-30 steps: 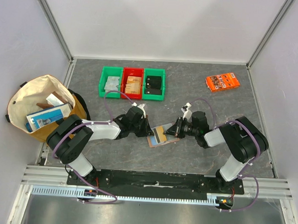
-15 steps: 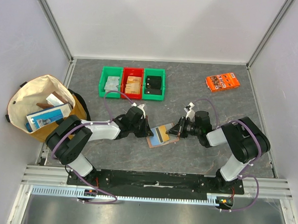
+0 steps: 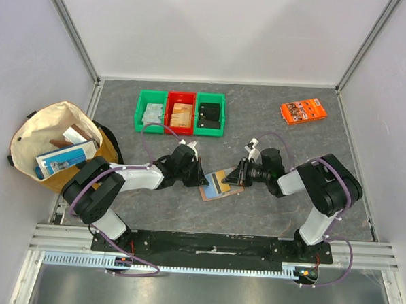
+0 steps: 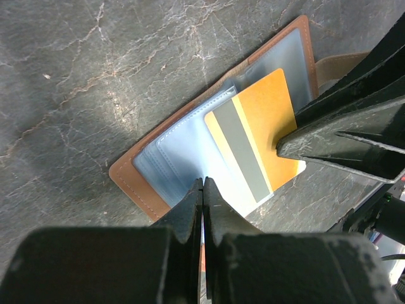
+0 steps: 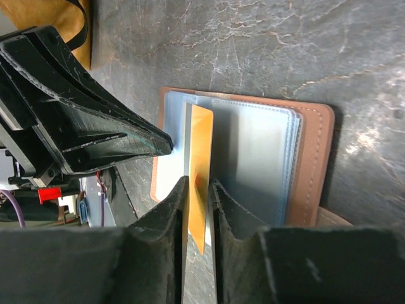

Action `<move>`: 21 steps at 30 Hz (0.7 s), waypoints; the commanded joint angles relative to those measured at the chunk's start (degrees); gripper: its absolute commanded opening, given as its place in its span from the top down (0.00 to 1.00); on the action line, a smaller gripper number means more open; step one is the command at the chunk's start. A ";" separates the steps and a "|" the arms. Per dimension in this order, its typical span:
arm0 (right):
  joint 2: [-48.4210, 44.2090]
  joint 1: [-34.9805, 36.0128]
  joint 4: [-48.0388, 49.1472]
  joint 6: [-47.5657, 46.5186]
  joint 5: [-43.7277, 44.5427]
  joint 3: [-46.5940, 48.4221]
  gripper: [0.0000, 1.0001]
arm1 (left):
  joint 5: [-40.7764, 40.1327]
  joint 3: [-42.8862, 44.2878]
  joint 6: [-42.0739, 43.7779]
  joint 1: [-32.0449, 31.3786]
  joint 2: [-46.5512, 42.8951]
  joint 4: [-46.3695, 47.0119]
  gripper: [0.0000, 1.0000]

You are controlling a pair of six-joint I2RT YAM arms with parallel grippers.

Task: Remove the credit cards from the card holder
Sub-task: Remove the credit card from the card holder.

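On grey veined tabletop [image 3: 292, 136] — card holder [image 4: 168, 158], white walls [image 3: 223, 30].

The right gripper [image 3: 235, 178] had backed off toward the right edge of the table half a second ago. It has now pushed in to the left again, about where it stood a second ago. Its fingers are closing over the right end of the orange card [image 3: 219, 185]. They cover the right end of the open card holder [image 3: 205, 193], which was already partly covered a moment back.
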 commanded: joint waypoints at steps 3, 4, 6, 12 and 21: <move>1.01 1.04 -2.42 -2.13 -1.16 2.63 0.94 | -1.16 -0.91 2.26 -0.27 0.07 -4.64 0.98; 0.39 0.86 -3.48 -2.57 -0.64 2.72 0.98 | -1.42 -1.26 2.00 -0.27 -0.01 -4.46 0.98; -1.19 0.60 -5.85 -3.80 0.86 2.81 1.00 | -1.60 -1.79 1.55 -0.27 -0.10 -3.85 0.98; -9.62 -2.04 -18.50 -11.01 6.13 3.42 1.00 | -1.95 -2.40 0.85 -0.27 -0.28 -3.23 0.98; -22.71 -1.87 -29.40 -18.38 13.07 5.61 1.00 | -2.75 -1.62 -0.73 -0.10 -7.39 -4.19 0.81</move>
